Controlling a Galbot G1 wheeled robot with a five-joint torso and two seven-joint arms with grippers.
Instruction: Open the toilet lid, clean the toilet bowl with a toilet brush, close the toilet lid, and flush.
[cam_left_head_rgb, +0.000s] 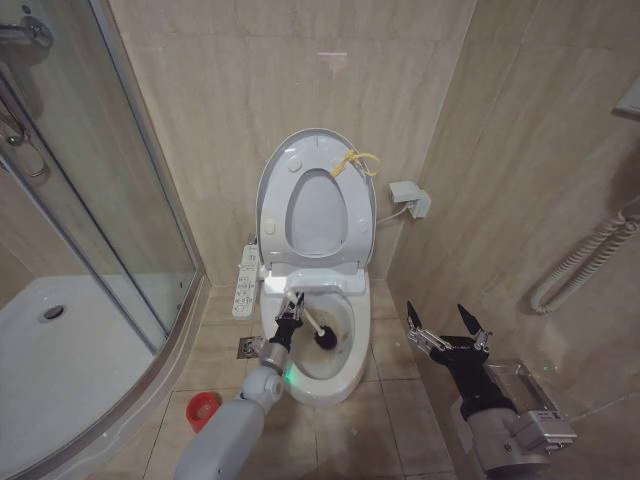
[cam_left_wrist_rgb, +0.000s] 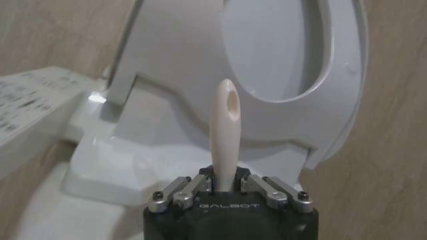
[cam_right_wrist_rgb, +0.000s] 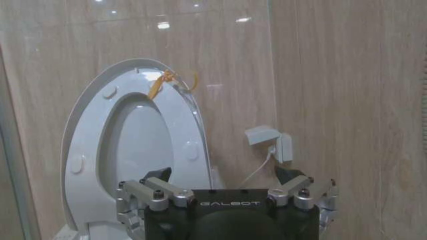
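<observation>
The toilet lid stands upright against the wall, its yellow cord loop at the top; the ring seat is raised against it. In the right wrist view the lid rises ahead. Below, the toilet bowl lies uncovered, brownish stain inside. My left gripper is shut on the toilet brush's pale handle, and the black bristle head sits down inside the bowl. To the right of the bowl, over the floor tiles, my right gripper hovers open with nothing between its fingers.
A white button-panel arm sticks out at the bowl's left. A small red holder cup stands on the floor at the left front. The glass shower enclosure and white tray fill the left side. A coiled cord and wall socket are at the right.
</observation>
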